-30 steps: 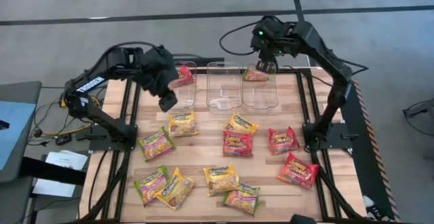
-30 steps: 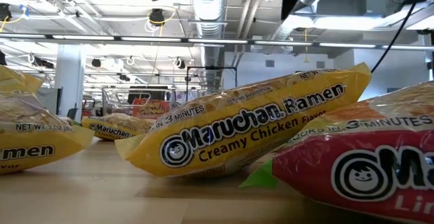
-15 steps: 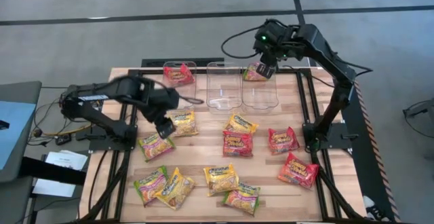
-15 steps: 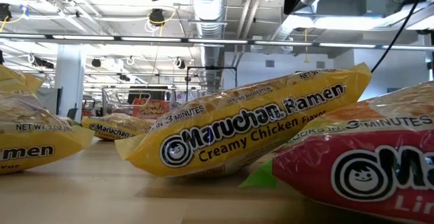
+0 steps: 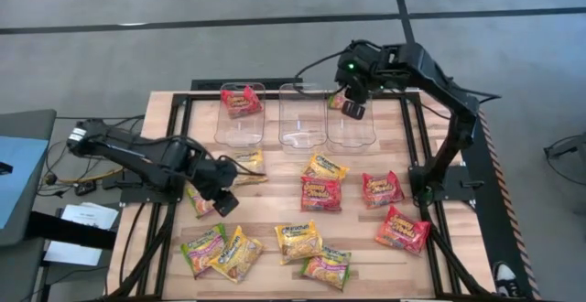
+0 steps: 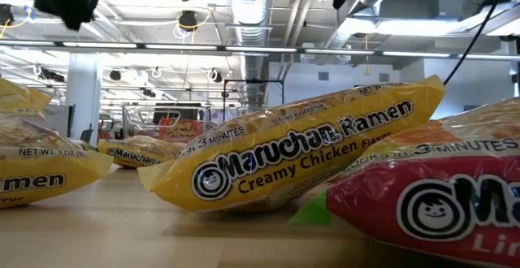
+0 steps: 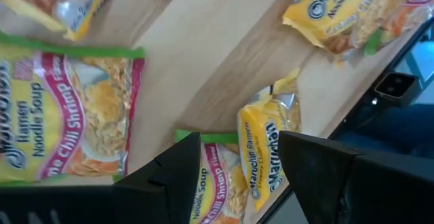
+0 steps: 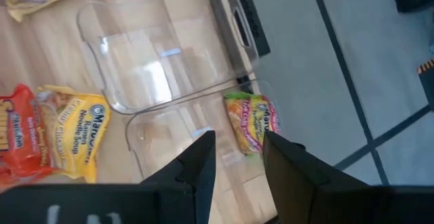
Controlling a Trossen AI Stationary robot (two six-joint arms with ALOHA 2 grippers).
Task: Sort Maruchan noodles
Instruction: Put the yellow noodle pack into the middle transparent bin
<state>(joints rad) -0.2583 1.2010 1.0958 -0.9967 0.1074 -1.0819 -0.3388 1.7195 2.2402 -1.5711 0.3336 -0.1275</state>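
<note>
Several Maruchan noodle packets lie flat on the wooden table: yellow (image 5: 325, 167), red (image 5: 320, 194) and green-and-pink (image 5: 203, 249). A red packet (image 5: 240, 101) lies in the left clear bin (image 5: 229, 133). A green-and-pink one (image 8: 252, 122) lies in the right bin (image 5: 355, 135). My left gripper (image 5: 222, 203) hangs open over the table's left side. It is well above a green-and-pink packet (image 7: 68, 115), and its fingers (image 7: 178, 173) hold nothing. My right gripper (image 8: 237, 149) stands open above the right bin, also holding nothing.
The middle clear bin (image 5: 303, 119) stands between the other two along the far edge. More packets lie toward the near edge, yellow (image 5: 299, 241) and red (image 5: 401, 229). In the low view a yellow Creamy Chicken packet (image 6: 301, 150) fills the foreground.
My left gripper has swung away from the left bin toward the near-left of the table and come down, rolling as it went. It now hangs well above the green-and-pink packet. My right gripper has drifted a little toward the near edge above the right bin.
</note>
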